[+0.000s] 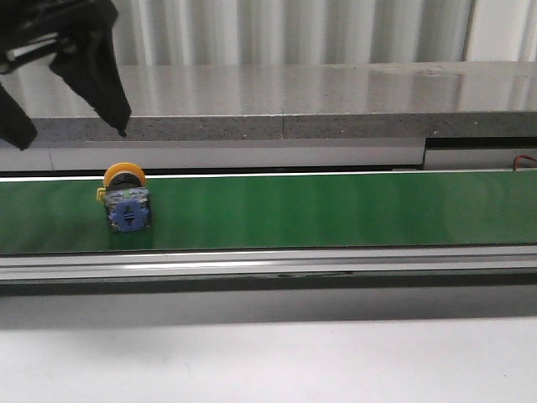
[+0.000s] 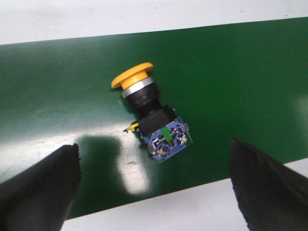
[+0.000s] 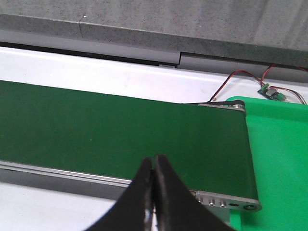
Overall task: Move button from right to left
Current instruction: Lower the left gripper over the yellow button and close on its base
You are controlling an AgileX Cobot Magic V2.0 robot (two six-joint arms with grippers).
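Button (image 1: 127, 201) on green conveyor belt (image 1: 336, 210)

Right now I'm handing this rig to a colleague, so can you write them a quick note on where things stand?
Left gripper: open, empty, hanging above the button, fingers apart on either side of it.
Right gripper: shut, holding nothing, over the right end of the green belt.
Button: lying on its side on the belt's left part, yellow head toward the far edge, blue block toward the robot. Nothing touches it.
Done: the button already sits on the left side.
Left: probably a pick-up by the left arm, if one is wanted.
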